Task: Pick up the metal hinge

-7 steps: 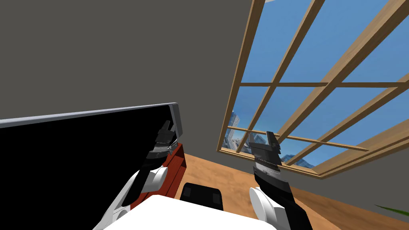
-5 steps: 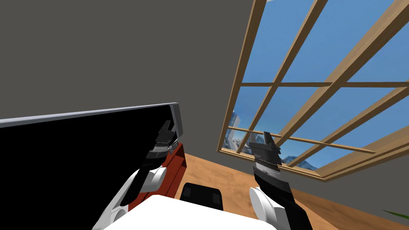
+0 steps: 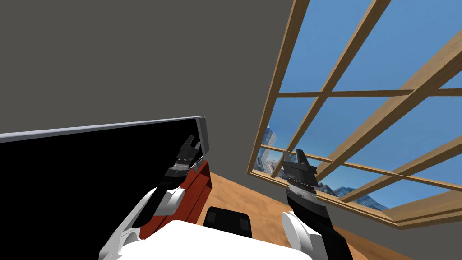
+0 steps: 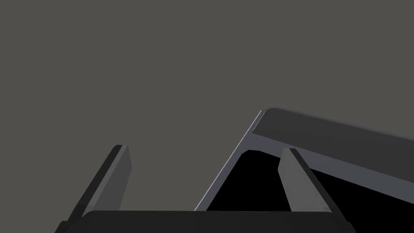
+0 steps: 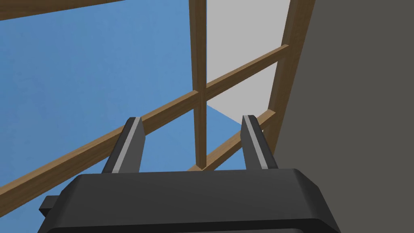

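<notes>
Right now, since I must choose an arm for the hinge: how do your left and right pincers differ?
The left pincer has its fingers spread wider than the right pincer. The left pincer points at the top corner of a grey-framed black panel, while the right pincer stands off to the side, away from that panel. Both are open and hold nothing.

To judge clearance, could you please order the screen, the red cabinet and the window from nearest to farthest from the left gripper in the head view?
1. Screen: its grey-framed corner is right at the left gripper.
2. Red cabinet: just below the wrist.
3. Window: farther off to the right.
</notes>
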You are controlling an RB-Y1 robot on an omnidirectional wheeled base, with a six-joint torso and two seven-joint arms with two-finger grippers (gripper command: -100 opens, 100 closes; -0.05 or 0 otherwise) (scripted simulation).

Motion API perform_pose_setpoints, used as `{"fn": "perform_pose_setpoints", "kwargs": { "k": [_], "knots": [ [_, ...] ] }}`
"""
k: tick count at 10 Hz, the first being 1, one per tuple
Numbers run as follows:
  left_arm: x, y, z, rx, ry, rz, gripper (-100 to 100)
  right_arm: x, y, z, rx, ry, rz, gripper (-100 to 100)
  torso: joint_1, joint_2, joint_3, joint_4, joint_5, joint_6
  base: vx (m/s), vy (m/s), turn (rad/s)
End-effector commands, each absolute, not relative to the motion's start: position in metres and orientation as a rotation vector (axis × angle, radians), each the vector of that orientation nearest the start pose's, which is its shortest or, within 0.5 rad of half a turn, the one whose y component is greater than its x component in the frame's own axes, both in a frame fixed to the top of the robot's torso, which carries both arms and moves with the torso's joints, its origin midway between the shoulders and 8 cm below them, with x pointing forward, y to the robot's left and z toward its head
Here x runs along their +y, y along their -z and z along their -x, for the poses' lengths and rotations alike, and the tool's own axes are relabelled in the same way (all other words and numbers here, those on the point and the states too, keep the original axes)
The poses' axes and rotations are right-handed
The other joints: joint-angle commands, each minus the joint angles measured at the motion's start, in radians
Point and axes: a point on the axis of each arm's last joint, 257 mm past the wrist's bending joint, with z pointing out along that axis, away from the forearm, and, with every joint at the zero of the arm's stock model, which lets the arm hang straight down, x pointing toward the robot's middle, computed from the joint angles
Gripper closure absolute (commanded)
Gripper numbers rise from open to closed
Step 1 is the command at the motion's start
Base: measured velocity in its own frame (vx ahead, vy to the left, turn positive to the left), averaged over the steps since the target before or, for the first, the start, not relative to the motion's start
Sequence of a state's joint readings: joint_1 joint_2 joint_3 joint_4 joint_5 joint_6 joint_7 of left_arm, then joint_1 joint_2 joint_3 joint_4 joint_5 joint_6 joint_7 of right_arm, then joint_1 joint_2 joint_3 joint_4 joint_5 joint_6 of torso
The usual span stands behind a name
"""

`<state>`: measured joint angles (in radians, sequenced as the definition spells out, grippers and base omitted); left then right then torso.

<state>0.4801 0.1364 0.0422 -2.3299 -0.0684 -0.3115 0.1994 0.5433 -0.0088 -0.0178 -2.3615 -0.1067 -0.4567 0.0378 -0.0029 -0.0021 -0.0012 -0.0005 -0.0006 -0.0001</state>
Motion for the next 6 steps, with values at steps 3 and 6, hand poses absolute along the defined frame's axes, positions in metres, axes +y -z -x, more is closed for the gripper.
{"fn": "perform_pose_setpoints", "kwargs": {
  "k": [3,6],
  "knots": [
    [0.289,0.0,-0.381,0.819,1.43,0.821,-100,-0.298,-0.039,-0.329,0.565,-1.305,-0.699,0,0.0,-0.001,-0.001,0.0,0.0,0.0,0.04,-0.046,0.168],
    [0.3,0.015,-0.392,0.828,1.468,0.928,-100,-0.298,-0.039,-0.329,0.565,-1.305,-0.699,0,0.001,-0.001,-0.001,0.0,0.0,0.001,0.037,-0.042,0.103]
  ]
}}
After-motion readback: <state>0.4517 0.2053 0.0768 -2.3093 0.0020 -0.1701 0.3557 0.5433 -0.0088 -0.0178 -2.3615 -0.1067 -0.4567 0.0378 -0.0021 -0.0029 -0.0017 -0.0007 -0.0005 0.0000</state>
